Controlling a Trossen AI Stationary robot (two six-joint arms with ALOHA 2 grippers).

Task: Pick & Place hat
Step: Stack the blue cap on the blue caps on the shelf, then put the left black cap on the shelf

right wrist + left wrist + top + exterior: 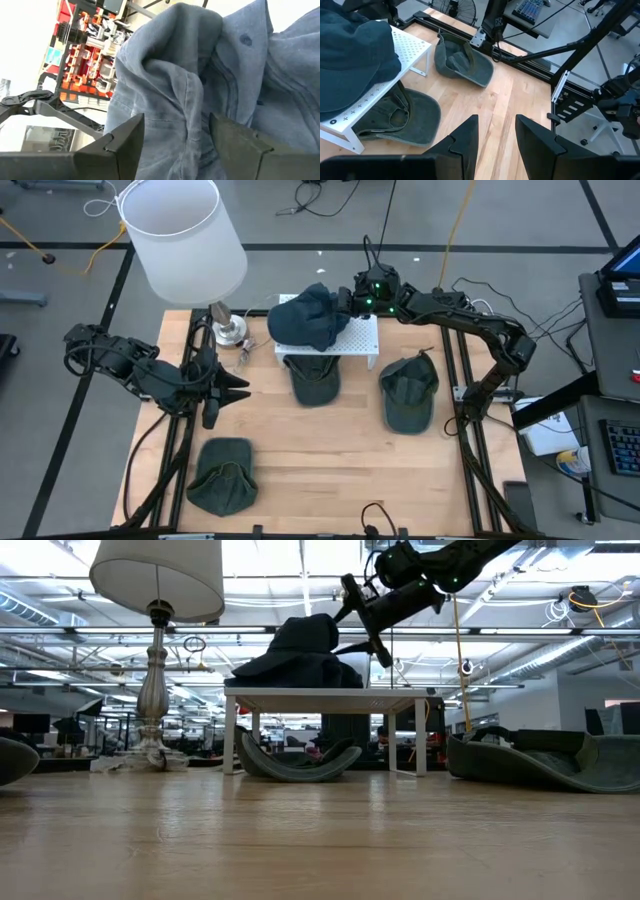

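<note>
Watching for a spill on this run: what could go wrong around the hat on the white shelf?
The right gripper has open jaws around a fold of the blue hat on the white shelf. A pinch on loose cloth could slip. Dragging the hat sideways might shift the shelf or hit the lamp.

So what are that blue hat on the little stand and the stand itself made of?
The blue hat looks like soft, matte woven cotton: it creases, shows stitched seams and a faded wash. The white stand looks like painted sheet metal, rigid and smooth with rows of punched holes, though it could be plastic.
</note>
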